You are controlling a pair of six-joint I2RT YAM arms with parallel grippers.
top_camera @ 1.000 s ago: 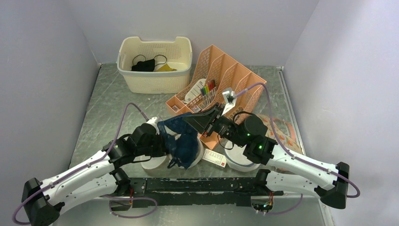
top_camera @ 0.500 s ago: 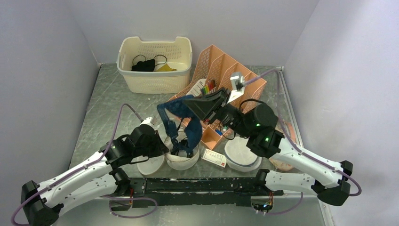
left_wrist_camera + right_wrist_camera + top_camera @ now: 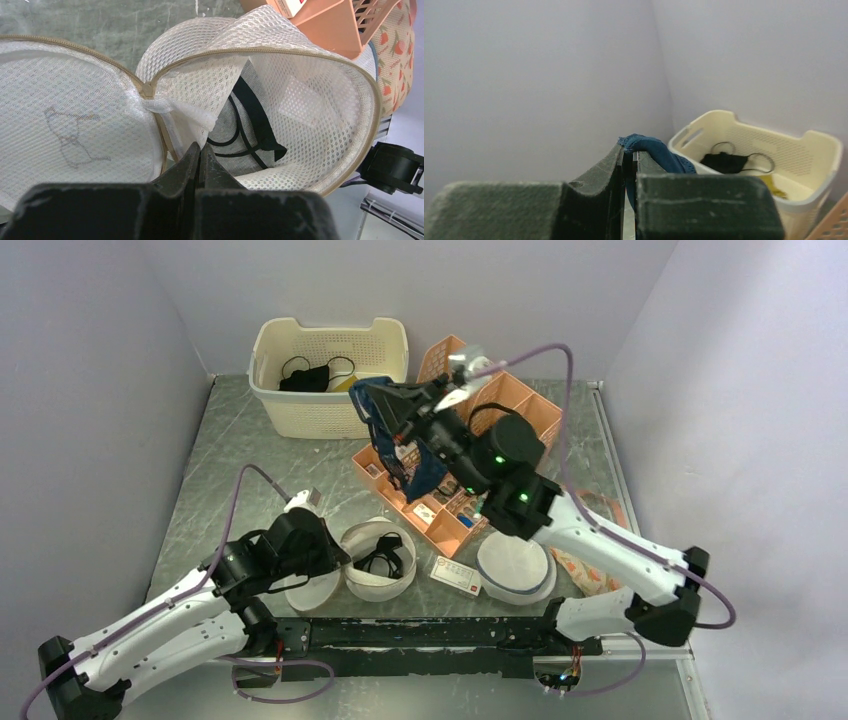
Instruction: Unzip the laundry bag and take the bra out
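Two grips on: right fingers (image 3: pixel 628 156) clamped on the bra (image 3: pixel 418 462), high over the far organizer (image 3: pixel 505 400); left fingers (image 3: pixel 199 152) pinching the laundry bag (image 3: pixel 320 115) wall, near left. Black strap (image 3: pixel 251 122) lies inside the bag, and I raise fast, left anchoring.

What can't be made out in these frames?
- Right wrist view: most of the bra is hidden below the right end effector.
- Left wrist view: the left end effector covers its own hold on the laundry bag.
- Top view: whether the black straps in the bag connect to the lifted bra; too thin.
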